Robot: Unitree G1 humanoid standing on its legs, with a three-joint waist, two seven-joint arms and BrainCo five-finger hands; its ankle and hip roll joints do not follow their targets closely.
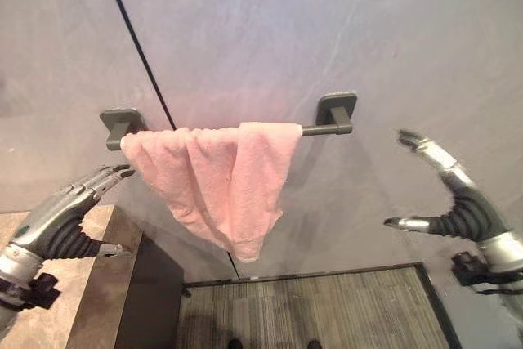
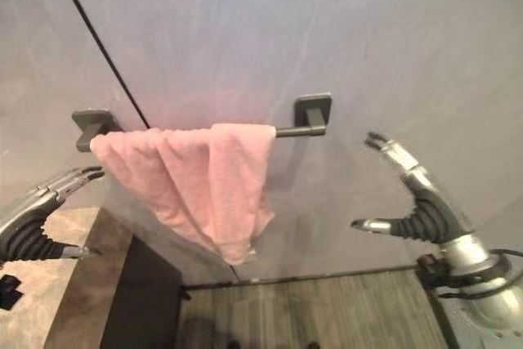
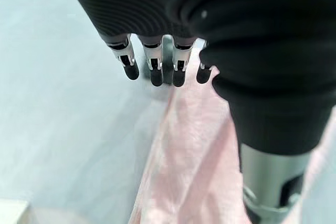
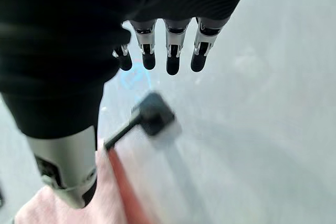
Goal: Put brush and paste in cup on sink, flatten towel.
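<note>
A pink towel (image 1: pixel 225 181) hangs bunched and creased over a dark wall rail (image 1: pixel 319 129), gathered toward the rail's left half with a corner drooping low. My left hand (image 1: pixel 69 214) is raised at the lower left, fingers straight, tips just short of the towel's left edge (image 3: pixel 184 145). My right hand (image 1: pixel 453 198) is up at the right, open with thumb spread, well clear of the rail's right bracket (image 4: pixel 153 114). Neither hand holds anything.
A grey wall (image 1: pixel 327 30) with a dark vertical seam (image 1: pixel 135 42) backs the rail. A brown counter edge (image 1: pixel 98 284) with a dark side panel stands at the lower left. Striped grey floor (image 1: pixel 327 308) lies below.
</note>
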